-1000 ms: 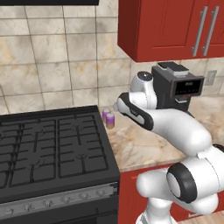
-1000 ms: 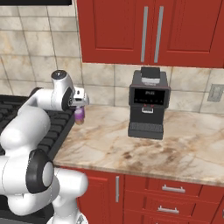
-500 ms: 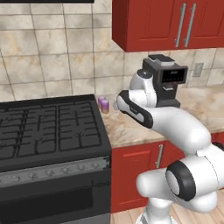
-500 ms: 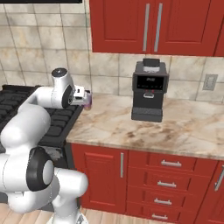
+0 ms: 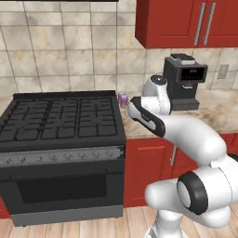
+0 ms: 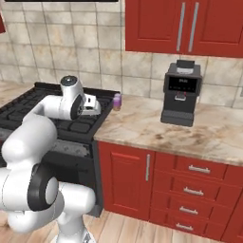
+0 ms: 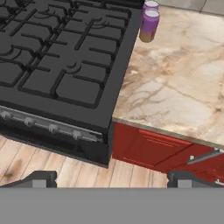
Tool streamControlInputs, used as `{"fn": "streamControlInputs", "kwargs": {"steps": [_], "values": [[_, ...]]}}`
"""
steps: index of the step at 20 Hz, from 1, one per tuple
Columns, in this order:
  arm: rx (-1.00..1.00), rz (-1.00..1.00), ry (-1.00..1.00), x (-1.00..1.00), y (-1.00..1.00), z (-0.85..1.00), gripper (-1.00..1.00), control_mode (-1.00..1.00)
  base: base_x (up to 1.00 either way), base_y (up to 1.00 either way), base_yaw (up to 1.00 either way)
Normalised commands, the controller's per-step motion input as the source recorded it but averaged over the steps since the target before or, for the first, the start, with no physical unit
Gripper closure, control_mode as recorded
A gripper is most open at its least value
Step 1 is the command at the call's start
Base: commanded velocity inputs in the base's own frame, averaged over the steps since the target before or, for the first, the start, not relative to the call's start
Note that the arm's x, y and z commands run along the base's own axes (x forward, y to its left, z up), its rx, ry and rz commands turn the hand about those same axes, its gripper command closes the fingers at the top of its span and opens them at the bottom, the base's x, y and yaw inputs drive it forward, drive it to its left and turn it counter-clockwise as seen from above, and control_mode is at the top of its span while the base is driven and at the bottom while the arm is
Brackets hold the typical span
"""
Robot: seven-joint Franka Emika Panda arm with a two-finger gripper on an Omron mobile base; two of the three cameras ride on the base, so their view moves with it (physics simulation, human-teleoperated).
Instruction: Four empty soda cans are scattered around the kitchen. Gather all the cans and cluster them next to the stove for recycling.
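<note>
Simulated kitchen, mobile arm beside the stove [image 5: 60, 121]. The gripper [image 6: 93, 106] hangs over the seam between the stove's right edge and the counter [image 6: 156, 124]; its jaws stand wide apart and hold nothing, the two dark tips showing far apart at the bottom of the hand view.

Two purple soda cans [image 7: 149, 25] stand upright at the back of the counter, just beside the stove's rear right corner. In the hand view one can [image 7: 151, 6] sits directly behind the other, touching or nearly so; in the base views too they can be told apart, one partly behind the other. A dark coffee machine [image 6: 181, 92] stands further along the counter, well apart from the cans.

Step in hand, as judged: the cans beside the stove already count as gathered, and the empty gripper puts the robot between deliveries. Two cans appear to remain elsewhere in the kitchen. The next move calls for driving the base to another can, lowering the spread jaws around its body, and carrying it here without knocking over the pair already placed.

No brand, label or writing can be read: the cans are plain purple with silvery tops, and the coffee machine's display is too small to make out.
</note>
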Motion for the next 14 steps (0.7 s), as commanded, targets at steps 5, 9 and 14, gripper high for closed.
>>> {"fn": "streamControlInputs", "kwargs": {"steps": [5,9,14], "values": [[0.0,0.0,0.0,0.0,0.0,0.0,-1.0,1.0,-0.22,0.0,0.43],[0.0,0.0,0.0,0.0,0.0,0.0,-1.0,1.0,-0.14,0.02,0.44],[0.0,0.0,0.0,0.0,0.0,0.0,-1.0,1.0,-0.09,0.05,0.46]]}}
